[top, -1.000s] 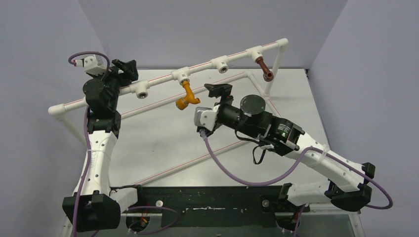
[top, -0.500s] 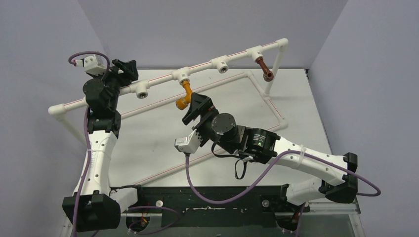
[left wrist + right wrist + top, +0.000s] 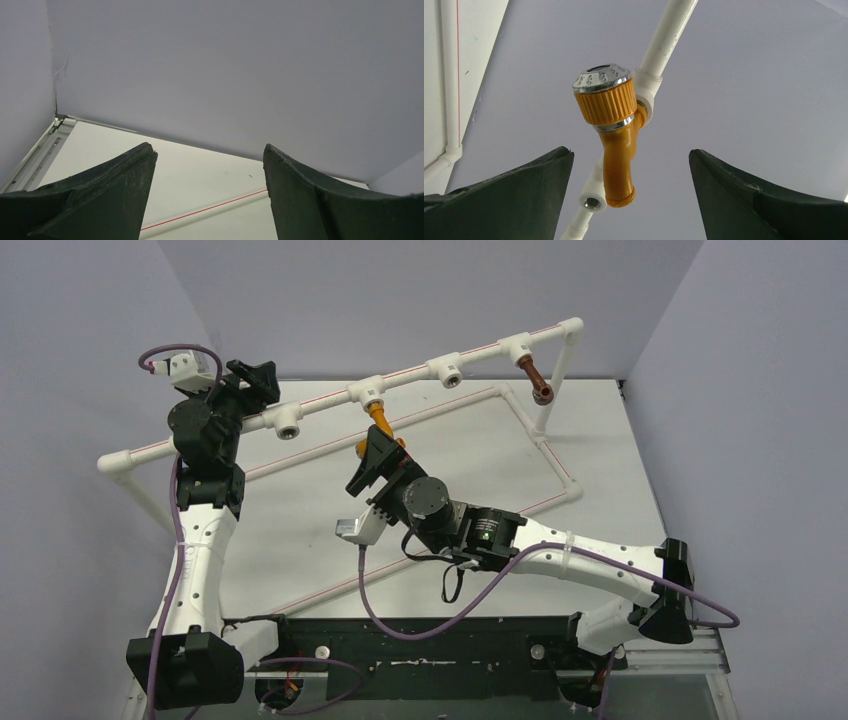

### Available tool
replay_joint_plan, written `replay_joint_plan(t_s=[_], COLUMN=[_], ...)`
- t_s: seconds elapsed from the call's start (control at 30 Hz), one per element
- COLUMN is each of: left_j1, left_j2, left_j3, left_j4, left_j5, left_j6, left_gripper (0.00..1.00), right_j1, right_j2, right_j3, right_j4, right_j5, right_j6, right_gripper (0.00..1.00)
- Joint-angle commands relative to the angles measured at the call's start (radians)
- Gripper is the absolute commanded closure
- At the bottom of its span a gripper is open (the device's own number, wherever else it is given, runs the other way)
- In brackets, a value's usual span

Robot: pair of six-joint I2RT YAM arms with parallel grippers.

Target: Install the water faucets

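Stock on your worktop, as it stands:

1. Orange-yellow faucet: you find it at centre frame in the top view, its stem seated in a white tee socket on the upper rail of the pipe frame. Its lower end is covered by your right hand. In your right wrist view the faucet fills the middle. The ribbed orange knob with the round silver cap is uppermost, and the bent spout points down.

2. Dark reddish-brown faucet: upper right of the top view, hanging from the tee near the right end of the same rail, spout downward.

3. Open tee sockets: one at left of centre, one right of centre, both on the upper rail. The right wrist view shows one more round white opening just below and left of the orange spout.

4. Right hand: released, fingers spread wide. It sits just below the orange-yellow faucet at centre frame. In its own camera the hand has a dark finger at each lower corner. The faucet shows in the gap, touching neither.

5. Left hand: released. You see it at upper left of the top view, close beside the rail. Its own camera shows the hand with fingers apart and nothing between them. Wall, worktop and a red-lined pipe show beyond.
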Motion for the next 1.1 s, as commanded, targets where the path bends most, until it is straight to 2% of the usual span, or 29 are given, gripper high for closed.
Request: replay_joint_plan(t_s=[0.0,0.13,0.4,0.47,0.57,0.63,0.8,1.07], left_j1=[-0.009,-0.009,-0.008,-0.008,-0.007,-0.007,-0.006,-0.007], left_j2=[0.116,0.114,0.111,0.111,0.111,0.111,0.111,0.110], left_j3=[-0.131,-0.131,-0.130,-0.130,-0.130,-0.130,-0.130,-0.130], left_j4=[-0.440,-0.440,-0.439,-0.440,-0.439,-0.439,-0.439,-0.438], left_j5=[0.050,0.053,0.054,0.054,0.056,0.056,0.057,0.057], left_j6=[0.014,0.012,0.012,0.012,0.012,0.012,0.012,0.011], left_gripper=[0.24,0.24,0.24,0.24,0.24,0.24,0.24,0.24], right_j1=[-0.025,-0.045,-0.057,-0.054,-0.041,-0.035,-0.026,-0.032], right_j2=[0.026,0.057,0.094,0.094,0.092,0.096,0.101,0.093], right_j3=[-0.015,-0.013,-0.019,-0.031,-0.058,-0.058,-0.074,-0.056], right_j4=[0.154,0.186,0.238,0.262,0.339,0.366,0.529,0.637], right_j5=[0.052,0.074,0.075,0.076,0.073,0.078,0.098,0.068], right_j6=[-0.058,-0.050,0.034,0.053,0.103,0.179,0.412,0.990], right_gripper=[0.12,0.17,0.42,0.54,0.85,1.00,1.00,1.00])
